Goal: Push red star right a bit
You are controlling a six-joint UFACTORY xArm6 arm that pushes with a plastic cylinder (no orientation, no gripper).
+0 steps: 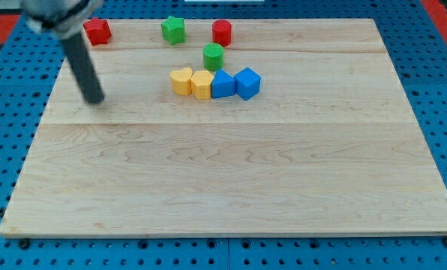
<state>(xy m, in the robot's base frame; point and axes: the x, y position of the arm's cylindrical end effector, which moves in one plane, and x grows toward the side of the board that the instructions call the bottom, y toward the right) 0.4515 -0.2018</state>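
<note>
The red star [97, 31] lies on the table [231, 180] near its top left corner, and I take it as the landmark for all other places. My tip [95, 100] rests on the wood below the star, toward the view's bottom and well apart from it, so it touches no block. There is no pincer on this arm, only the rod, so there is nothing to open or close. To the right of the star, along the same top edge, stand a green star [174, 30] and then a red cylinder [222, 32]. Further right and lower sit a green cylinder [214, 55] and a tight row of a yellow heart [181, 80], a yellow block [202, 84], a blue block [222, 84] and a blue cube [247, 82]. I think the push is not yet begun, because the tip must first come to the left side of the star. The danger is that the tip goes straight up and hits the star from below, sending it off the top edge of the table. A too long push can also drive it into the green star.
</note>
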